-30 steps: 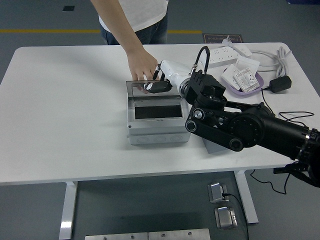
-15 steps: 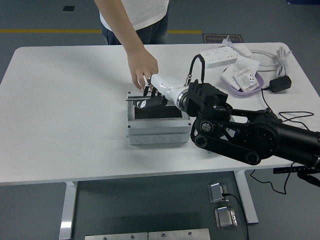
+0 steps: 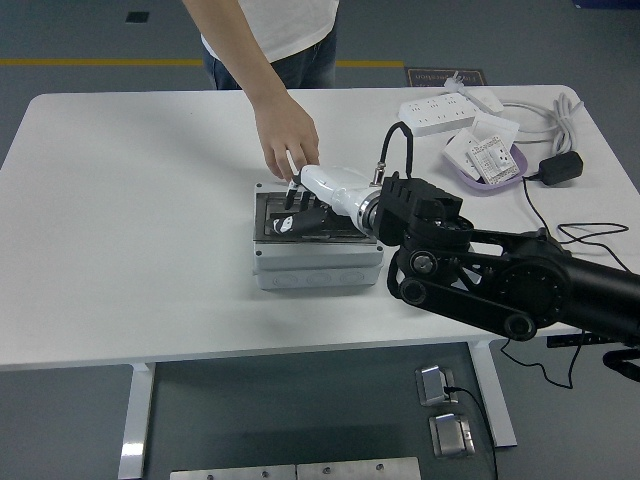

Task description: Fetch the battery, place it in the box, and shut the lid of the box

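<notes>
Lid (image 3: 312,222) now lowered flat on grey rectangular box (image 3: 318,268); right hand (image 3: 300,214) presses it, fingers apart, grasping nothing.
Person's hand (image 3: 287,140) at 12 o'clock; smooth white counter (image 3: 130,220), grey floor.

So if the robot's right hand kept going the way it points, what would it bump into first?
The right hand points left and down onto the box, so it would likely meet the lid right under its fingers first. The person's hand sits just behind it; depth is hard to judge.
</notes>
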Available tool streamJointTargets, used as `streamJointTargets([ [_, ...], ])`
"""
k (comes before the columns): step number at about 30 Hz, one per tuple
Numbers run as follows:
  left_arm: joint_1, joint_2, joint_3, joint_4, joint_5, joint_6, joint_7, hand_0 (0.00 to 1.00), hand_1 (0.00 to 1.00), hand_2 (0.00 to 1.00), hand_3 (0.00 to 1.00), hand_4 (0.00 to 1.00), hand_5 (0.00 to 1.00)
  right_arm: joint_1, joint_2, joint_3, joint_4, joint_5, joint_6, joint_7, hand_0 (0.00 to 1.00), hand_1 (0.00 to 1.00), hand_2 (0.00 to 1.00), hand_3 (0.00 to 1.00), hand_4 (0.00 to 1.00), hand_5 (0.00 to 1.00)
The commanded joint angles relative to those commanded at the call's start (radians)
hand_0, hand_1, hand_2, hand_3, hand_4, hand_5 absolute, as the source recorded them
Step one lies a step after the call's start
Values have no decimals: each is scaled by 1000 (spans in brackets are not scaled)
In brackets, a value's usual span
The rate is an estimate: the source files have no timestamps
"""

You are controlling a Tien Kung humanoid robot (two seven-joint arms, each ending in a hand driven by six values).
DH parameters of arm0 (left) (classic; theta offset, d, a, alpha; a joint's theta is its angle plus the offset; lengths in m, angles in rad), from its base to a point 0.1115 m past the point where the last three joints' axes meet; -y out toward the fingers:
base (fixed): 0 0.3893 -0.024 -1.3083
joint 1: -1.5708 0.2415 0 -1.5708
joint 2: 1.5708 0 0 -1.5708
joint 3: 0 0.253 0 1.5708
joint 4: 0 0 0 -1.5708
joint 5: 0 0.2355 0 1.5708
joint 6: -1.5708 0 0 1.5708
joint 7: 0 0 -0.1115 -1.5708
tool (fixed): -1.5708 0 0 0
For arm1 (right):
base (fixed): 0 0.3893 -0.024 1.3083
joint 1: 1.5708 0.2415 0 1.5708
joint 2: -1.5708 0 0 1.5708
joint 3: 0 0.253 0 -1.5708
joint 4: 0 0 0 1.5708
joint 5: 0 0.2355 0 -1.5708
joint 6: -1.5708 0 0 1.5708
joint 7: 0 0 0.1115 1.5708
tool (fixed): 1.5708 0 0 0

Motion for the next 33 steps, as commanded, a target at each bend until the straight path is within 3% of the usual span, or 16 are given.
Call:
streamJointTargets([
  [9,4,-5,-11,0,9,0,4,636,703,620,593,559,407,-114,-67,188,11,-74,2,0,622,531,518,599,785,621],
  [15,6,-7,-18,0,15,0,3,638,703,620,594,558,406,-227,-62,344,-1,-139,-64,0,620,534,520,592,784,621],
  [17,7,-8,-20,0,14,1,3,638,703,621,594,557,404,-264,-53,396,-8,-161,-100,7,620,539,532,596,780,617],
  [22,10,-11,-22,0,13,3,1,637,703,620,594,557,403,-350,-39,511,-23,-152,-210,114,625,543,539,602,782,621],
  [27,14,-17,-26,0,14,4,2,637,703,620,594,557,403,-446,-14,595,-48,-25,-383,299,625,543,539,602,782,621],
  [33,14,-21,-29,0,16,5,1,638,703,621,594,557,403,-531,-3,589,-71,195,-587,528,630,542,545,586,783,621],
])
